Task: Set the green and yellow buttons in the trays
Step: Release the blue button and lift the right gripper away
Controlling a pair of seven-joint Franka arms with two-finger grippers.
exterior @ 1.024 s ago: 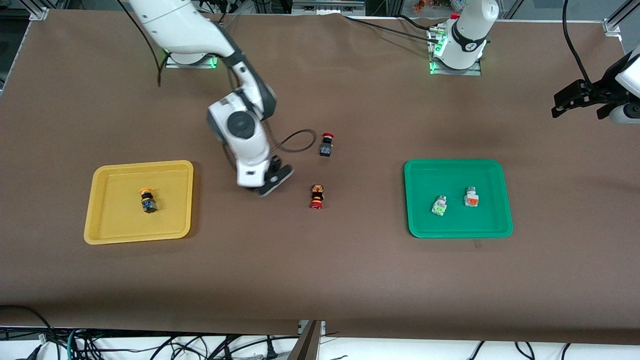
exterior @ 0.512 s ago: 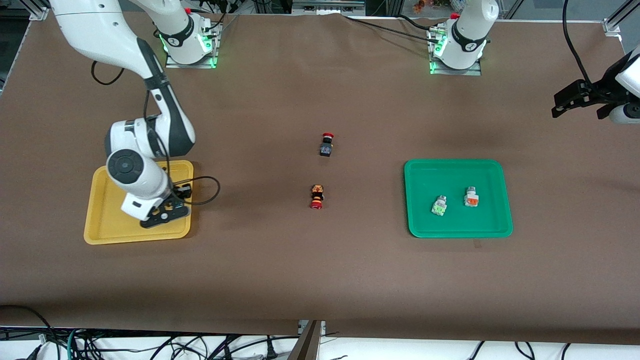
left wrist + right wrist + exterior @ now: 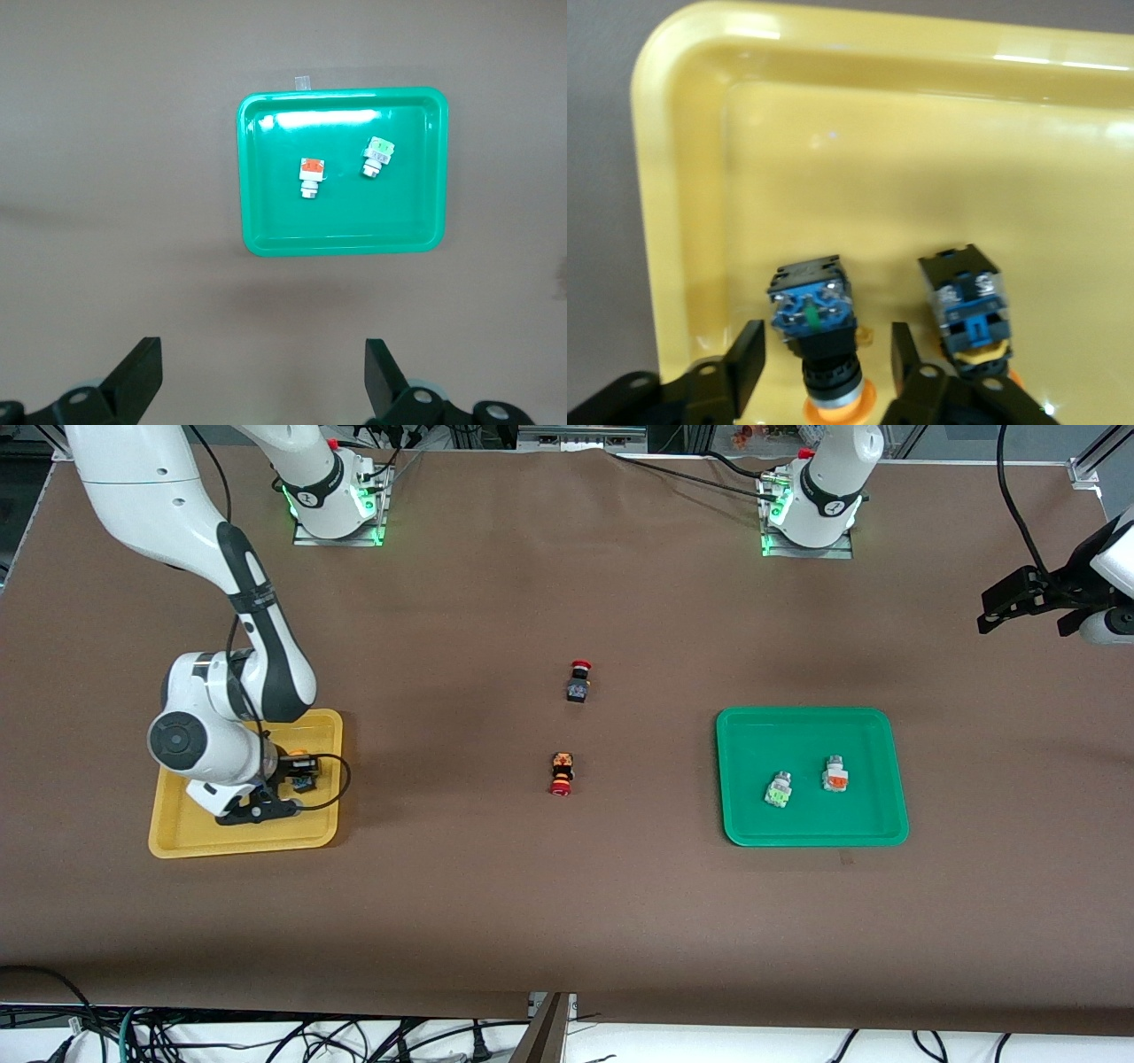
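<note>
The yellow tray lies toward the right arm's end of the table. My right gripper is low in it and open. In the right wrist view my right gripper has one yellow-capped black button lying between its fingers, with gaps on both sides. A second yellow-capped button lies beside it on the tray floor. The green tray holds a clear green-insert button and an orange-insert one. My left gripper waits open, high past the green tray.
Two red-capped black buttons lie on the brown mat at the table's middle, one farther from the front camera and one nearer. The arm bases stand along the table's farther edge.
My right arm swung from the table's middle to the yellow tray and is now low in it. A second yellow-capped button now lies in the tray between open fingers. The left arm has not moved.
</note>
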